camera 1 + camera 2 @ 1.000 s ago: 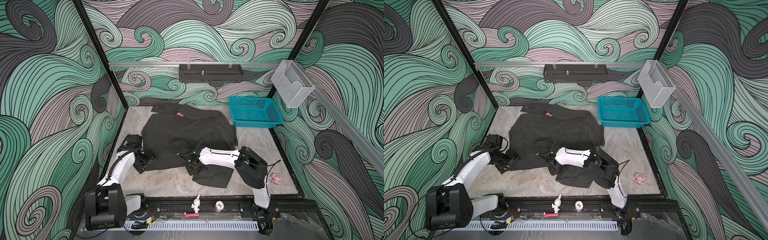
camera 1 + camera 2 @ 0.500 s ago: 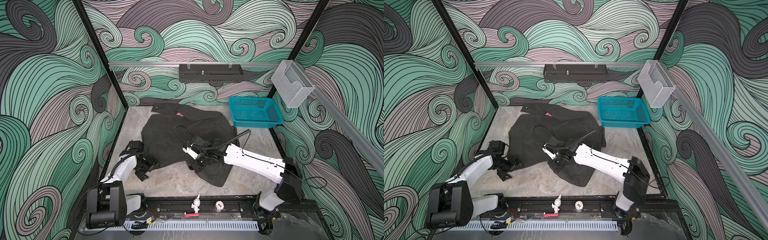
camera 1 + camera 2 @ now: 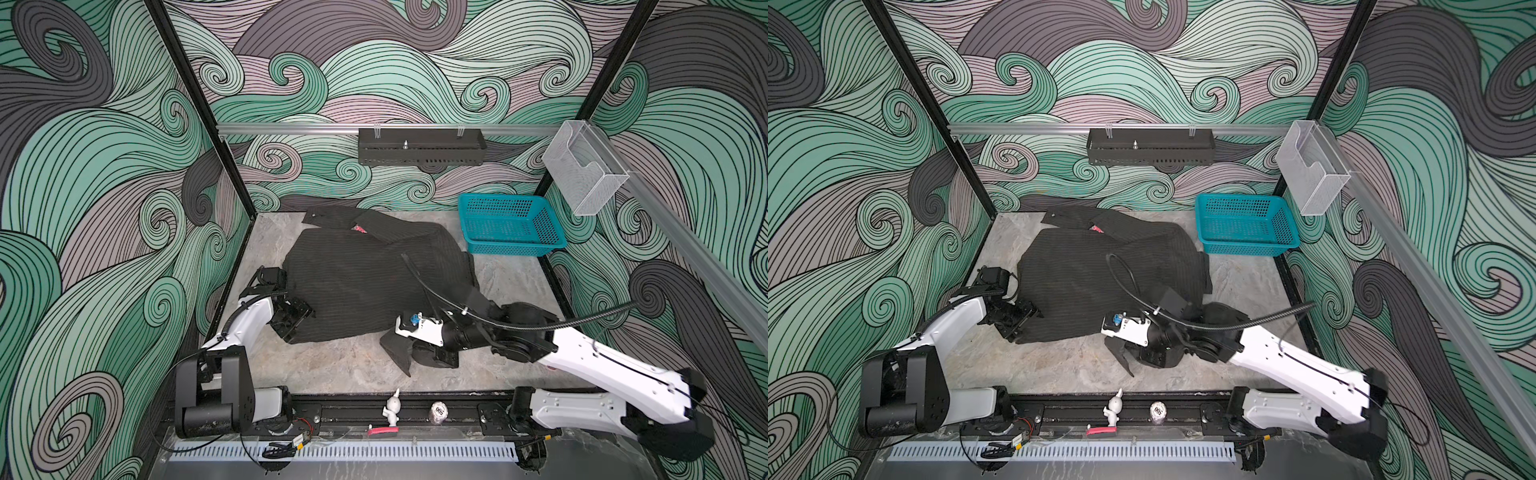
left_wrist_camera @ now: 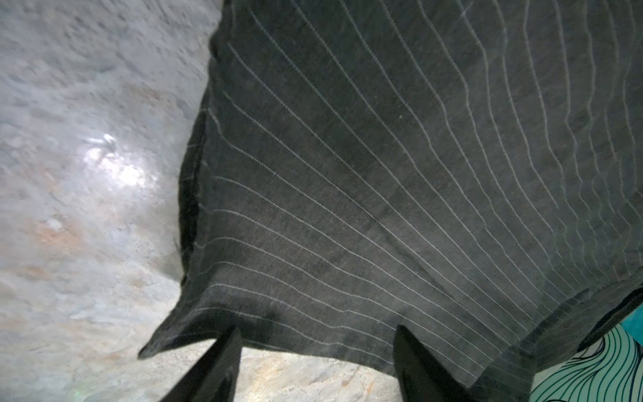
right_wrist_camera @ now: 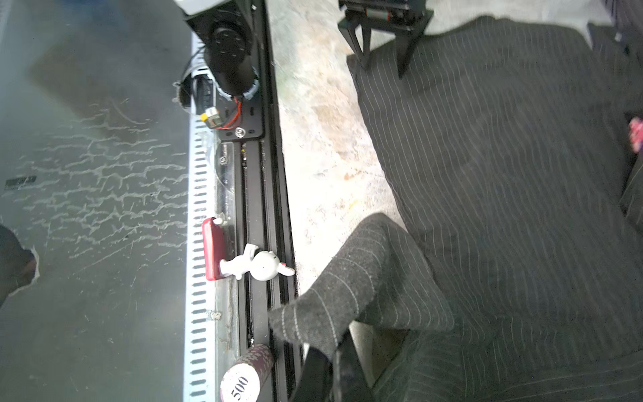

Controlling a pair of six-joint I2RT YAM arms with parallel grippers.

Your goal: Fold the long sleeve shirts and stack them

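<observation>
The long sleeve shirt [image 3: 374, 274] lies spread but rumpled on the marble table [image 3: 332, 370], with its collar [image 3: 332, 216] toward the back wall and no tidy fold made yet. On the left, my left gripper [image 3: 296, 319] sits at the near left corner of the hem. In the left wrist view its fingers [image 4: 219, 369] stand spread, with the hem edge lying across their tips and nothing pinched.

Further right, the right gripper [image 5: 332, 351] has its jaws pressed together on what looks like a sleeve end [image 5: 365, 289]. That end stands up off the table as a dark flap near the front rail. At the far right, toward the back, the teal basket [image 3: 511, 224] sits near the shirt's shoulder, apart from both arms.

I judge I'm in the sleeve fold, where that sleeve must go across onto the body. Next I want the left jaws closed on the hem corner to anchor the cloth. Then I want a low, slow sweep with the right arm so the sleeve lands flat rather than bunched.
</observation>
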